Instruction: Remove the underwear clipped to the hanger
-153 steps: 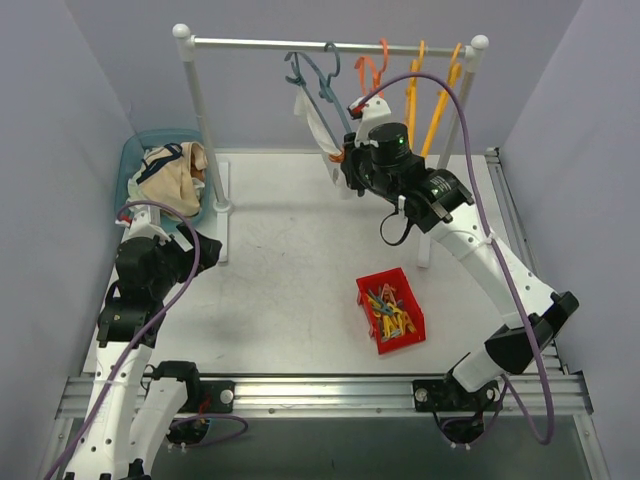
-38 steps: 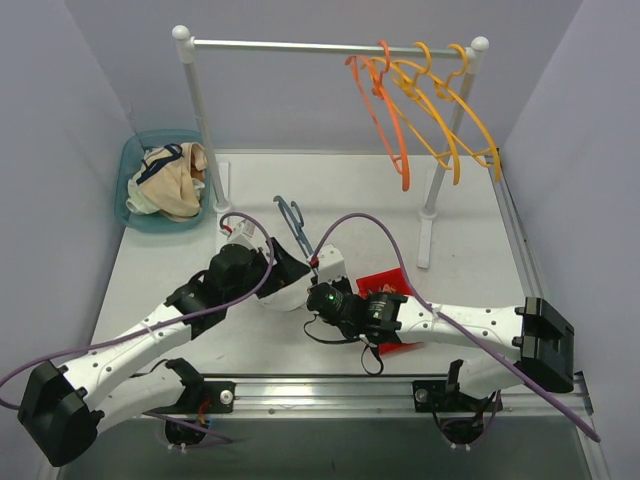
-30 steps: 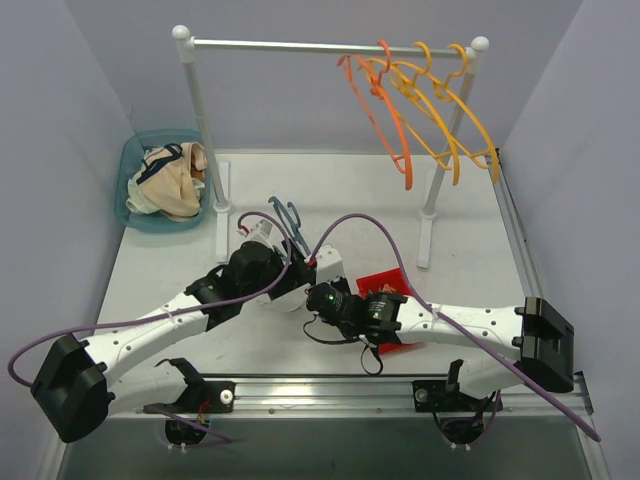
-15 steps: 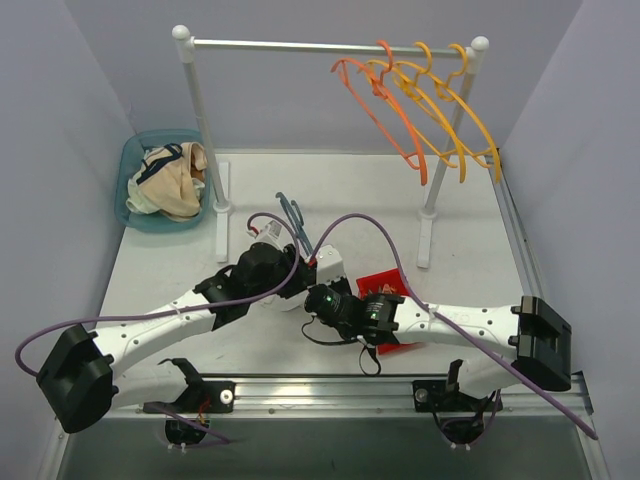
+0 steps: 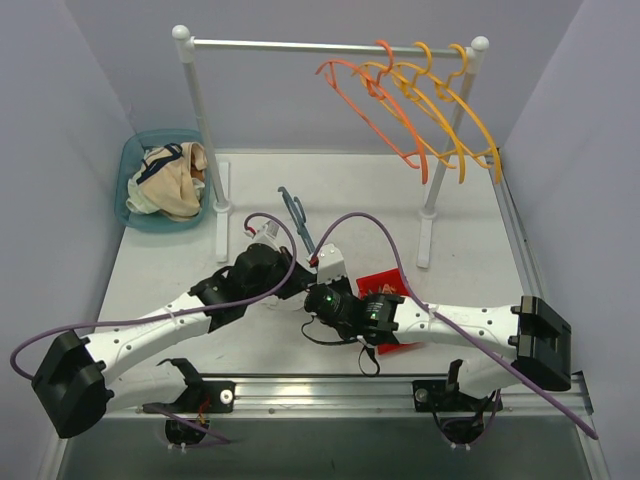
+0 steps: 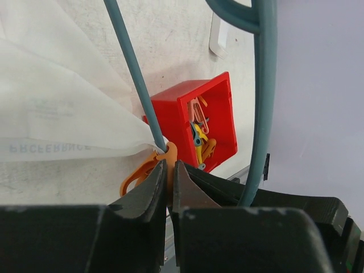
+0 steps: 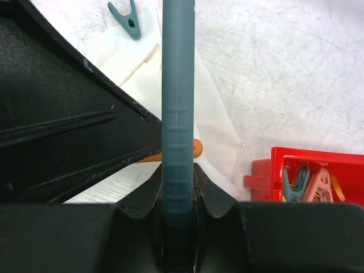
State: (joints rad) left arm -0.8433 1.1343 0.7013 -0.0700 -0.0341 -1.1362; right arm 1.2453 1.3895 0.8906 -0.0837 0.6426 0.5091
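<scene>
A teal hanger (image 5: 295,215) lies low over the table, tilted, with my right gripper (image 7: 177,176) shut around its bar (image 7: 177,102). White underwear (image 6: 57,114) hangs from the thin teal rod (image 6: 133,79), pinned there by an orange clip (image 6: 153,165). My left gripper (image 6: 169,165) is shut on that clip's handle end. In the right wrist view the white fabric (image 7: 216,136) spreads on the table under the bar, and the clip's orange tip (image 7: 195,149) peeks out beside it. Both grippers meet mid-table (image 5: 305,288).
A red bin (image 5: 390,310) of clips sits just right of the grippers. A loose teal clip (image 7: 129,17) lies on the table. The teal basket (image 5: 135,160) at back left holds cloths. Orange and yellow hangers (image 5: 420,110) hang on the rack (image 5: 330,45).
My left gripper has gone from open to shut on the orange clip. The teal hanger has come off the rack and down low over the table. The orange hangers on the rail have swung round.
</scene>
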